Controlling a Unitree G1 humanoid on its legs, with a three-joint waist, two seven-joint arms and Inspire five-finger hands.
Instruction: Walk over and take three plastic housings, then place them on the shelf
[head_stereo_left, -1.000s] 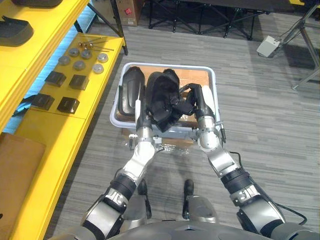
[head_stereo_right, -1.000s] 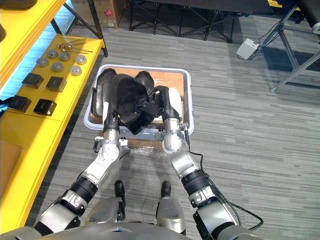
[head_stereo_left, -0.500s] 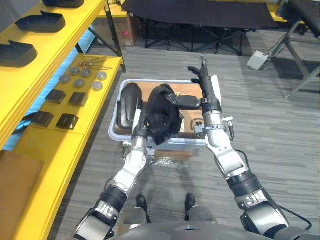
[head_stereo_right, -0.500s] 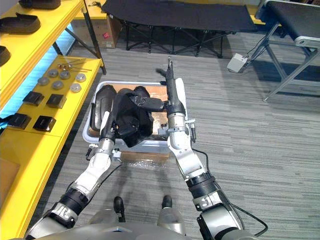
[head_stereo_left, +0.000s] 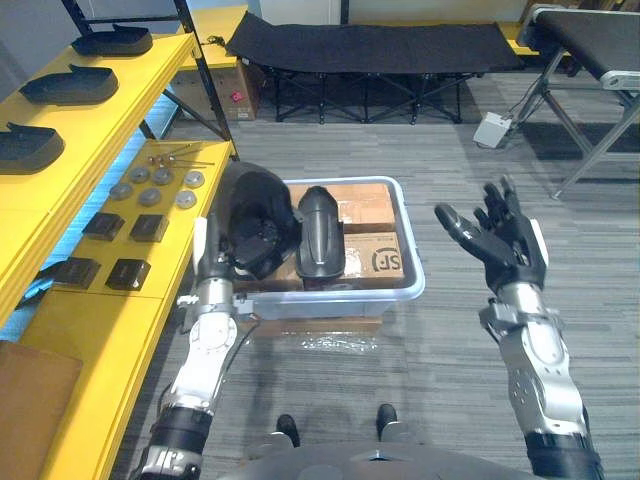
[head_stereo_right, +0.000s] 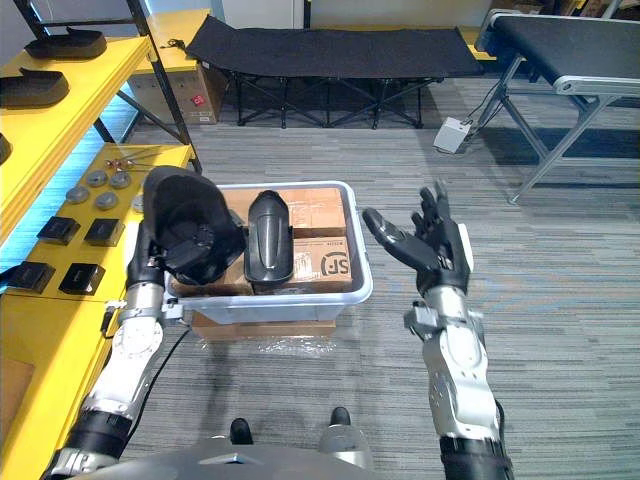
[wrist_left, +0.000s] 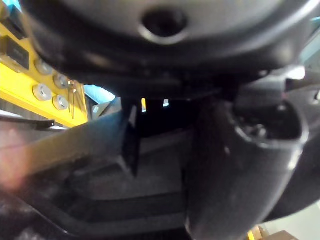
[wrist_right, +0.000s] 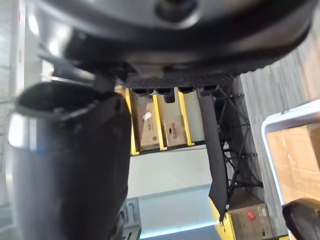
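Black moulded plastic housing (head_stereo_left: 255, 205) looks light, rigid, slippery to me; left robot hand (head_stereo_left: 212, 265) clasps its lower edge, right robot hand (head_stereo_left: 500, 245) splayed empty

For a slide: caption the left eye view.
Left robot hand holds a black housing at the bin; right robot hand open.

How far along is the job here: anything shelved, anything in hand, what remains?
Done: three black housings sit on the yellow shelf, on its upper level; whether the robot put them there cannot be told. In hand: the left hand grips a black housing lifted above the bin, at its left edge; the right hand is open and empty. Left: another housing lies in the bin, and the held one is not yet shelved.
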